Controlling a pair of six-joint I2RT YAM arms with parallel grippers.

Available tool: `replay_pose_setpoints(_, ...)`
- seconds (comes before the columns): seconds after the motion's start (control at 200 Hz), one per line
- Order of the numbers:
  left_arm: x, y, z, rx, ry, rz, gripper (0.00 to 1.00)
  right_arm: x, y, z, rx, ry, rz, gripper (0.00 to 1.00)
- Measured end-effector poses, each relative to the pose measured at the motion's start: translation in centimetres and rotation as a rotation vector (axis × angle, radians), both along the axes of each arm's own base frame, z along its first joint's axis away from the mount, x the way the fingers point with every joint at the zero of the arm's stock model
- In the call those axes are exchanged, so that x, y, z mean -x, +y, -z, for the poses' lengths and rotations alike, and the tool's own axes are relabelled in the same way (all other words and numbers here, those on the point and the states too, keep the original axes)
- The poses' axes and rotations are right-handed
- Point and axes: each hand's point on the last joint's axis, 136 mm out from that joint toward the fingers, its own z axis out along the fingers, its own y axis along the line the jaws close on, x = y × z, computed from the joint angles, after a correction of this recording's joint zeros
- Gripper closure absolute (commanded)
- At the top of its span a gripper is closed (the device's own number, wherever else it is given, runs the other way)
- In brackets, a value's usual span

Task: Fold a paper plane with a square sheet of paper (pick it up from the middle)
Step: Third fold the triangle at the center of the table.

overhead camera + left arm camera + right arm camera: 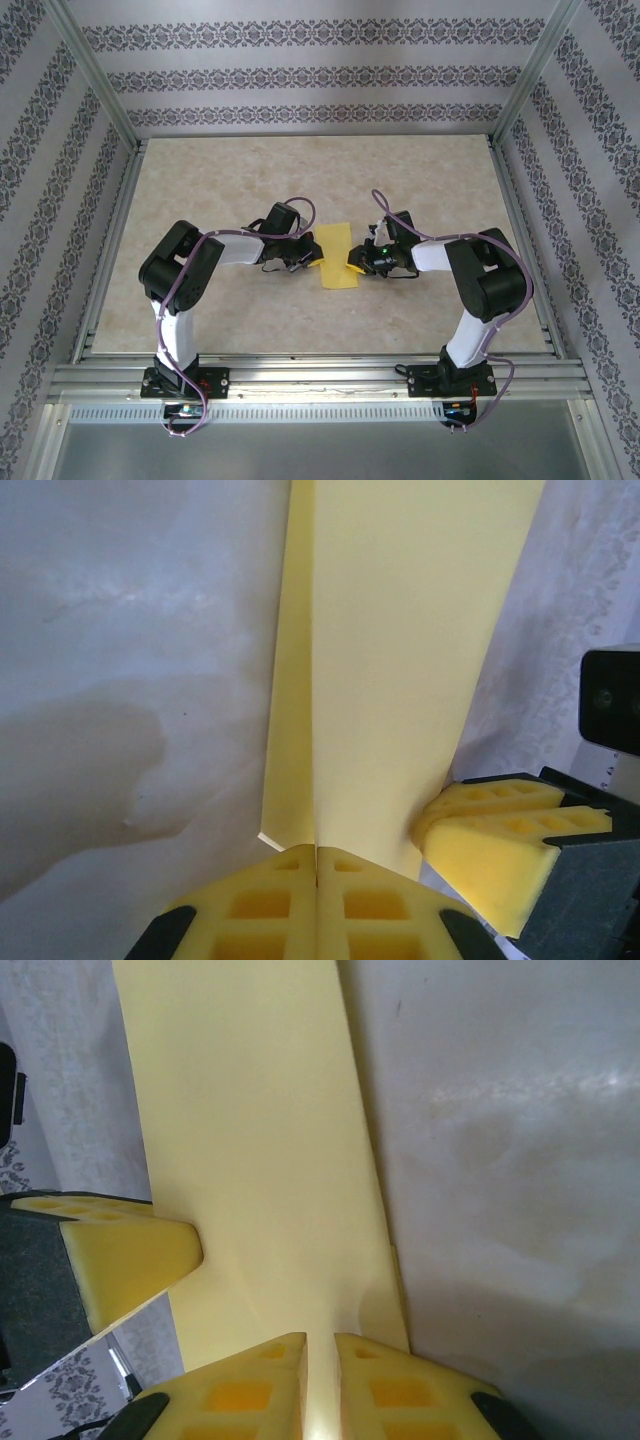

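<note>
paper sheet (336,248): yellow, folded to a narrow oblong, long axis 12 to 6 o'clock, at the middle of the table (230,170), between the two grippers
fold: in the left wrist view, a crease on the paper sheet (400,660) runs from 12 o'clock down into the finger seam at 6
left gripper (311,263): at the sheet's 9 o'clock edge; pads pressed flat together (316,885), pinching the paper edge
right gripper (354,266): at the sheet's 4 o'clock edge; pads a sliver apart (320,1385), with the paper sheet (260,1140) between them but not yet clamped
cross views: a right finger (500,845) shows at 4 o'clock in the left wrist view; a left finger (125,1255) shows at 9 o'clock in the right wrist view
lift: cannot tell whether the sheet is off the table
</note>
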Motion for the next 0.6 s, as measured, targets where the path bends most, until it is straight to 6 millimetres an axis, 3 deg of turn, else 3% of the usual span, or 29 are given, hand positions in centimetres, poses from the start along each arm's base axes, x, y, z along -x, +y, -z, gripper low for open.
replay_pose_setpoints(0.19, 0.0, 0.0, -0.2, 0.005, 0.002, -0.003, 1.00, 1.4, 0.3, -1.9, 0.074, -0.134, -0.054, 0.67)
replay_pose_setpoints(0.38, 0.1, -0.3, -1.4, 0.035, 0.011, -0.008, 1.00, 3.4, 2.1, -6.8, 0.235, -0.580, -0.207, 0.59)
replay_pose_setpoints(0.604, 0.4, -0.2, -2.2, 0.035, 0.015, -0.010, 1.00, 7.0, 3.5, -4.5, 0.467, -0.870, -0.485, 0.55)
